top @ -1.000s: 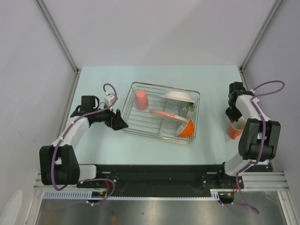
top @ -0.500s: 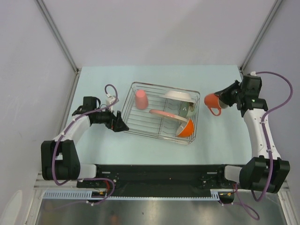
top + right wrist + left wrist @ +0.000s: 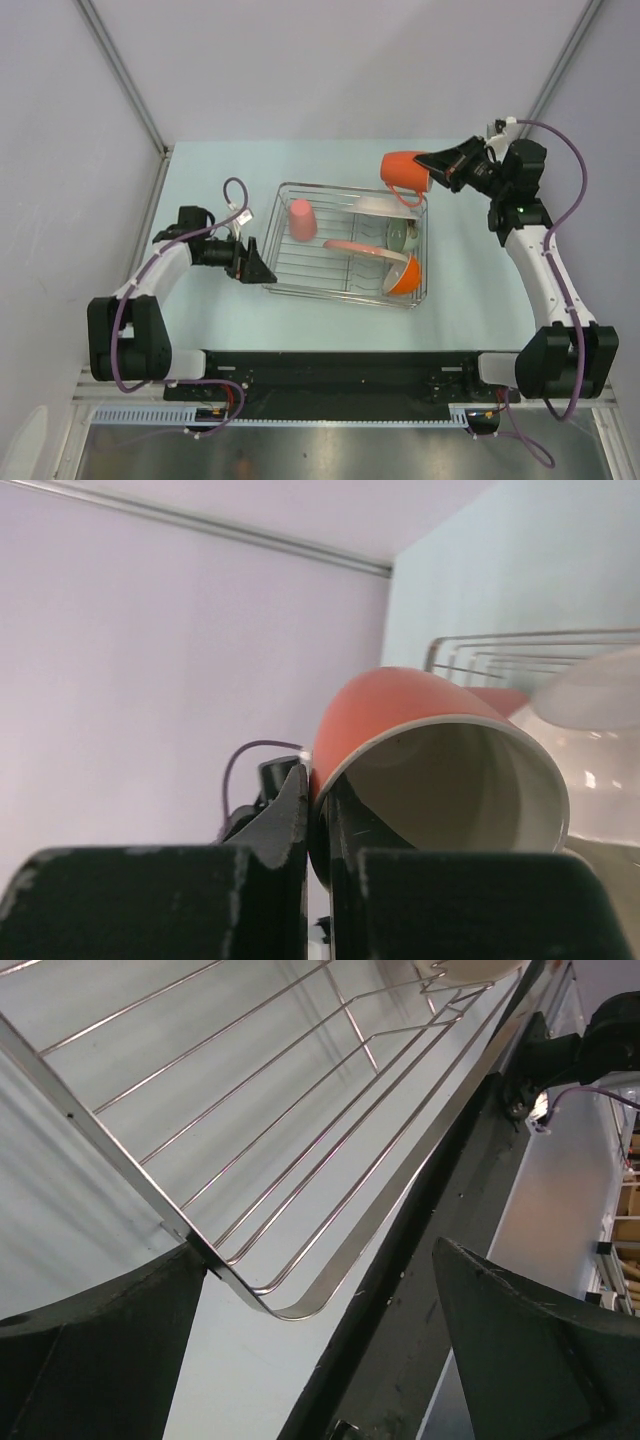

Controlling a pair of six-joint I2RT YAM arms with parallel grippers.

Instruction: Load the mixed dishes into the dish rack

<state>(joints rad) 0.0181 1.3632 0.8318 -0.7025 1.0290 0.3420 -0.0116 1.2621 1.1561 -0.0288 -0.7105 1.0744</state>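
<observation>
The silver wire dish rack [image 3: 338, 296] stands mid-table. It holds a coral-pink cup [image 3: 302, 217], a pinkish plate [image 3: 352, 245], a white plate [image 3: 380, 203], a pale green bowl [image 3: 400, 236] and an orange bowl [image 3: 404, 276]. My right gripper [image 3: 433, 166] is shut on the rim of an orange mug [image 3: 404, 170], held on its side above the rack's far right corner. In the right wrist view the mug [image 3: 420, 710] is pinched between my fingers [image 3: 285, 810]. My left gripper [image 3: 250, 263] is open around the rack's near left corner [image 3: 300, 1305], with one finger [image 3: 100, 1350] against the rim.
Grey walls and metal posts [image 3: 122, 75] close in the table on the left, back and right. The black base rail [image 3: 340, 365] runs along the near edge. A purple cable [image 3: 232, 188] loops over the left arm.
My right arm has lifted the orange mug from the table's right side and swung it left and up over the rack's far right corner. The rack has turned slightly; the left gripper has barely shifted.
</observation>
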